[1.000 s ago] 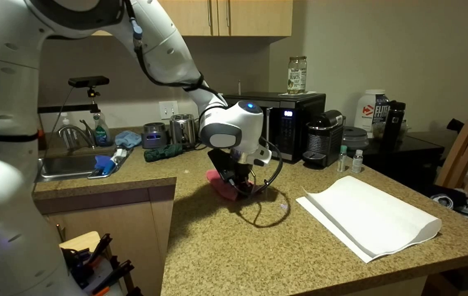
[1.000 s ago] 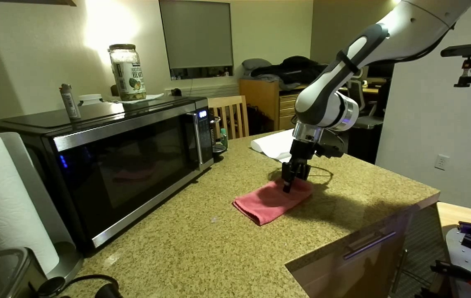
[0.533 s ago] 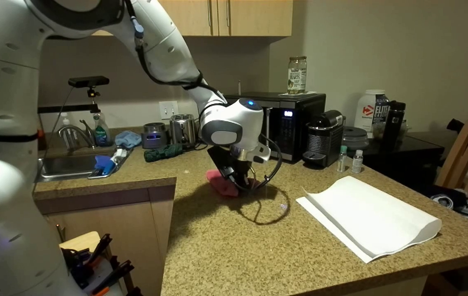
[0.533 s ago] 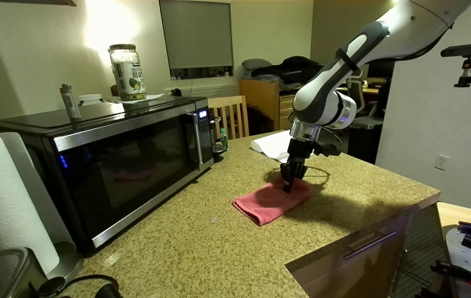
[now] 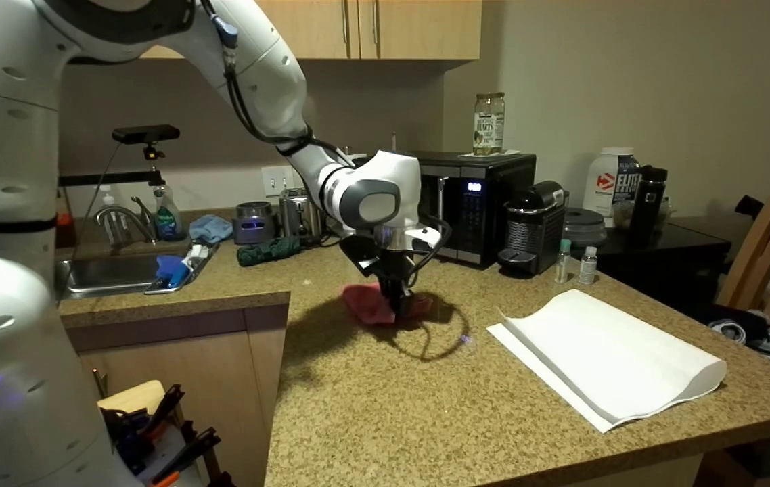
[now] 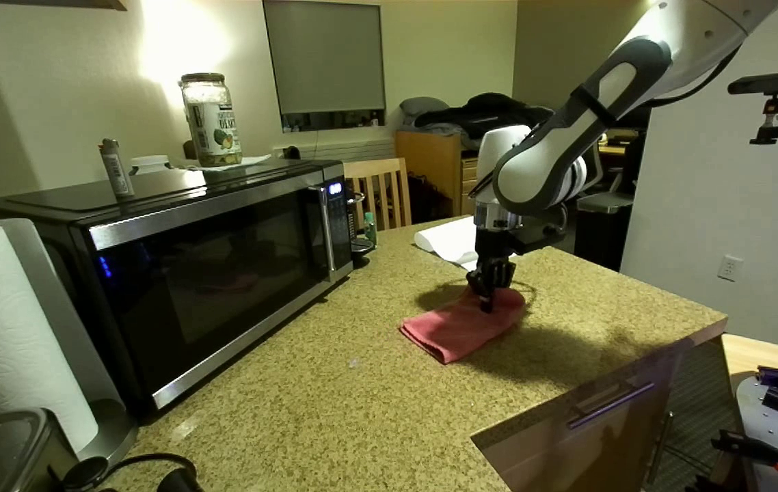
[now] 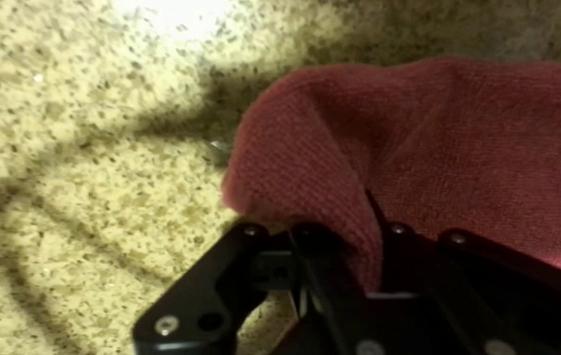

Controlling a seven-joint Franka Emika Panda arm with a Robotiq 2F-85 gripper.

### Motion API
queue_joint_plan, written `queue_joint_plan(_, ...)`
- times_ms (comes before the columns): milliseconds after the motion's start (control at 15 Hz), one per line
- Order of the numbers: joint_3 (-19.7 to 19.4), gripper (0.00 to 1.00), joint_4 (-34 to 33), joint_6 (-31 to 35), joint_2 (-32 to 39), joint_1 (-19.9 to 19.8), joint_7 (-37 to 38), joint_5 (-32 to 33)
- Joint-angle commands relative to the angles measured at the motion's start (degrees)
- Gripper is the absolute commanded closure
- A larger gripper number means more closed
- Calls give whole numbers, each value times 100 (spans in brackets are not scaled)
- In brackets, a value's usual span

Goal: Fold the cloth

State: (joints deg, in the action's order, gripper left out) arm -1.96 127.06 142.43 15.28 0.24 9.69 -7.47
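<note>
"Cloth [image 6: 454, 335] first: where is it seen, and is it gripped?"

"It is laid on the speckled counter [image 6: 334, 410], right of centre and below the middle in an exterior view, and much of the right half of the wrist view is filled by it. A raised fold near its end is pinched in the gripper [image 7: 371, 261], whose fingers [image 7: 330, 281] are set close on either side at the bottom of that view"

"How is it expected to handle?"

"Lightly, it is judged: soft, limp and towel-like by its pile, neither fragile nor slippery, but apt to slump when lifted. A free edge or corner is best taken, with every layer nipped together; if only the top one is caught, the rest may be left behind"

"And what can be read?"

"ELITE is made out beside a red mark [image 5: 605, 180] on the white tub [image 5: 605, 203], right side of an exterior view, its edge overlapped by a black bottle [image 5: 649, 203]. Something like HEARTS is suggested on the jar [image 6: 215, 126], upper left of an exterior view; the smaller print is lost. Lit figures are shown on the microwave [image 6: 245, 239], too blurred to trust"
</note>
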Motion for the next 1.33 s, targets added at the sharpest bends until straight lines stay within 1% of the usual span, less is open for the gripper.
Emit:
queue_joint_plan(0,-250,95,-147,-706,-152,267,870,907)
queue_joint_plan(133,-278,95,-304,-1087,-170,353,1207,1262)
queue_joint_plan(667,-153,95,-973,-2251,-97,685,1931,2057)
queue_joint_plan(1000,-26,95,-1295,-2770,15,919,2113,2515)
queue_joint_plan(1267,98,95,-1458,-3007,138,1091,2154,2800)
